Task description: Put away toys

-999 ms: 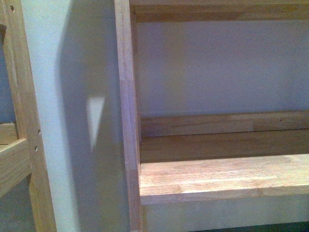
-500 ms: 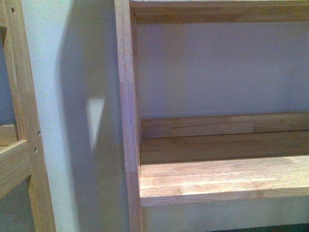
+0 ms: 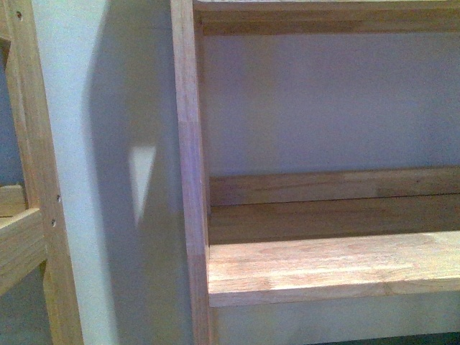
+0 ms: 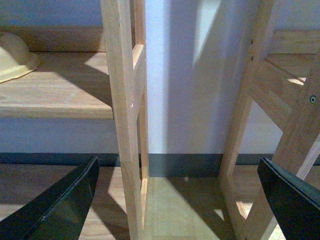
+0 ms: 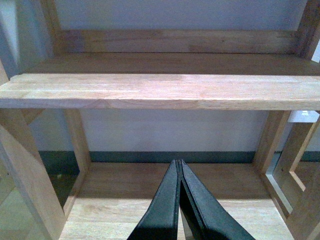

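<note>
Left jaws [image 4: 180,200] spread wide, right jaws [image 5: 180,200] pressed together; plush toy [image 4: 15,57] mostly cropped, orientation unclear, on shelf [image 4: 65,95].

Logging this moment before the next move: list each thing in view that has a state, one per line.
left gripper: open, jaws wide apart, holding nothing
right gripper: shut, jaws pressed together, holding nothing
wooden shelf: bare in the front view
pale yellow object: resting on a shelf board, only partly in frame

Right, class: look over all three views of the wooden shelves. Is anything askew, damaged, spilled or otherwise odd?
Nothing stands out. The shelves look straight and undamaged, with no spill. A pale yellow object sits on a shelf, cut off by the picture edge. The left tool is open, the right tool shut, both empty.
</note>
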